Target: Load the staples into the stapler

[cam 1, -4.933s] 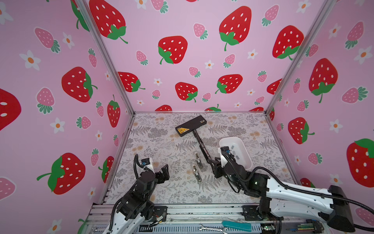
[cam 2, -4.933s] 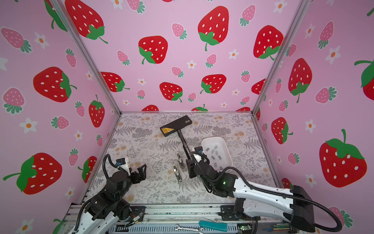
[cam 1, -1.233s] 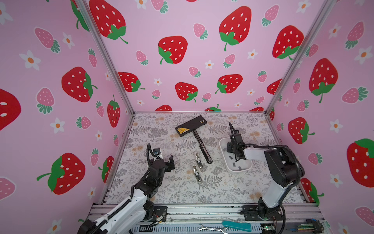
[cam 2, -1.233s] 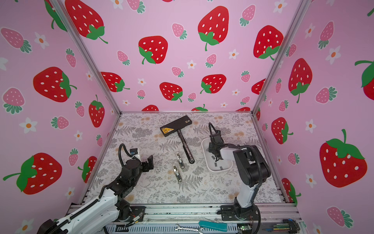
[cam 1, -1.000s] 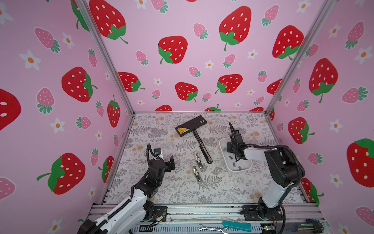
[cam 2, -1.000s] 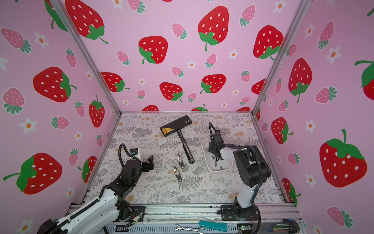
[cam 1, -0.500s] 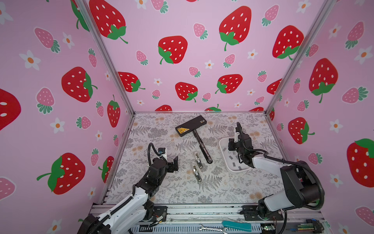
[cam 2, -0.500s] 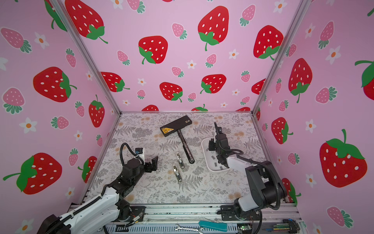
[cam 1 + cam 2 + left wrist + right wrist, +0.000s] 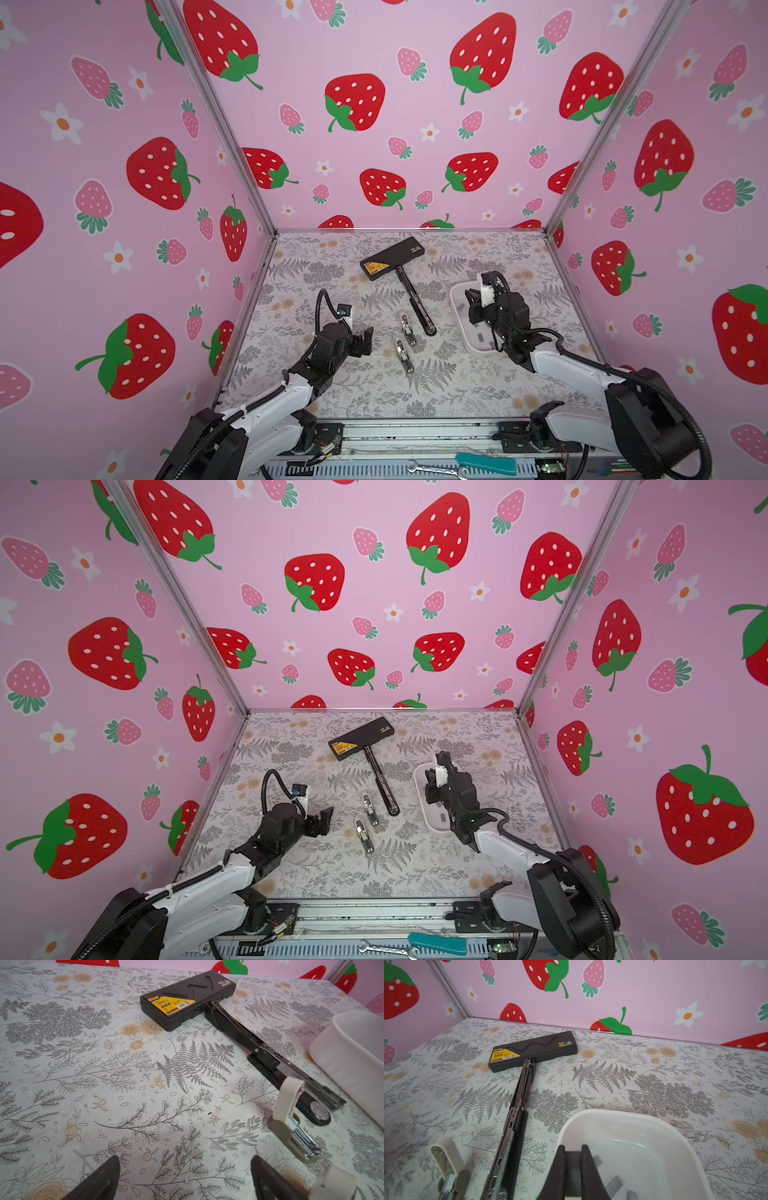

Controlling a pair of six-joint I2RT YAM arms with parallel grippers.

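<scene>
R gripper (image 9: 573, 1150) raised above white tray (image 9: 612, 1112), fingers nearly together, clamped on grey staple strip (image 9: 573, 1169). More staples (image 9: 613, 1183) loose on tray floor, below it. L gripper (image 9: 365, 341) well left of tray, fingers spread wide, nothing held, over mat. Long black stapler (image 9: 415, 305) flat just left of tray. Two small beige staplers (image 9: 408, 329) further left, btwn tray & L gripper. Black case (image 9: 392, 257) behind-left of tray.

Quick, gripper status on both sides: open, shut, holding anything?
Left gripper: open, holding nothing.
Right gripper: shut, apparently on a staple strip.
</scene>
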